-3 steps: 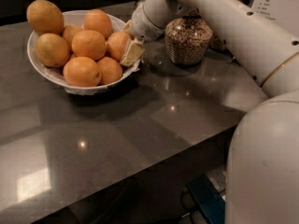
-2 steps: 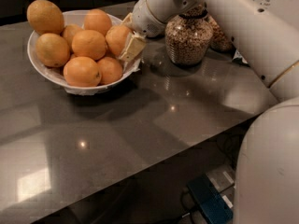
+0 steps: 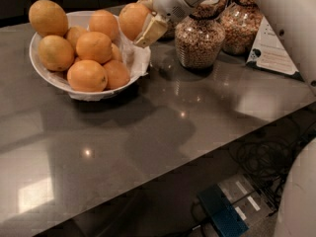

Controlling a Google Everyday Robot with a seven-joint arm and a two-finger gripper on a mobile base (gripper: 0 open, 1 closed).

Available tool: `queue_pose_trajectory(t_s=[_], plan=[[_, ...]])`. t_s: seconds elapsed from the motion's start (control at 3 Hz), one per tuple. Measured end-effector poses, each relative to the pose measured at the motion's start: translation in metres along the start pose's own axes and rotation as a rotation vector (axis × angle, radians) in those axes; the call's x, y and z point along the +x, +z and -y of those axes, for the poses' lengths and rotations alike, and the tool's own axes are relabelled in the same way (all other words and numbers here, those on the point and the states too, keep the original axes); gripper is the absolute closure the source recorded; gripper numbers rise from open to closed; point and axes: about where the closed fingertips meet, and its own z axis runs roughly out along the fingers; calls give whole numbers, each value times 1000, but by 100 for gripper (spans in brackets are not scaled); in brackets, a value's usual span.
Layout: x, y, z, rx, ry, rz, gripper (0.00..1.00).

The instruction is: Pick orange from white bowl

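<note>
The white bowl [image 3: 54,78] with a crinkled liner stands at the back left of the dark table, full of several oranges [image 3: 94,46]. My gripper [image 3: 140,19] is at the bowl's right rim, raised above it. It is shut on one orange [image 3: 132,19], held between cream fingers [image 3: 150,29], clear of the pile. The white arm comes in from the upper right.
Two glass jars of cereal [image 3: 200,43] stand right behind the gripper. A printed card [image 3: 274,53] leans at the back right. The table edge [image 3: 207,154] runs diagonally at the lower right, with cables and a blue device [image 3: 224,216] on the floor below.
The gripper has lifted the orange up and out of the bowl's right side. The arm has shifted, so more of the right jar and the card shows.
</note>
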Motion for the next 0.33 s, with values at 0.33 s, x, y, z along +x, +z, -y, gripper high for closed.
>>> queue_pose_trajectory(t_s=[0.33], plan=[[0, 0, 0, 0, 0, 0, 100]])
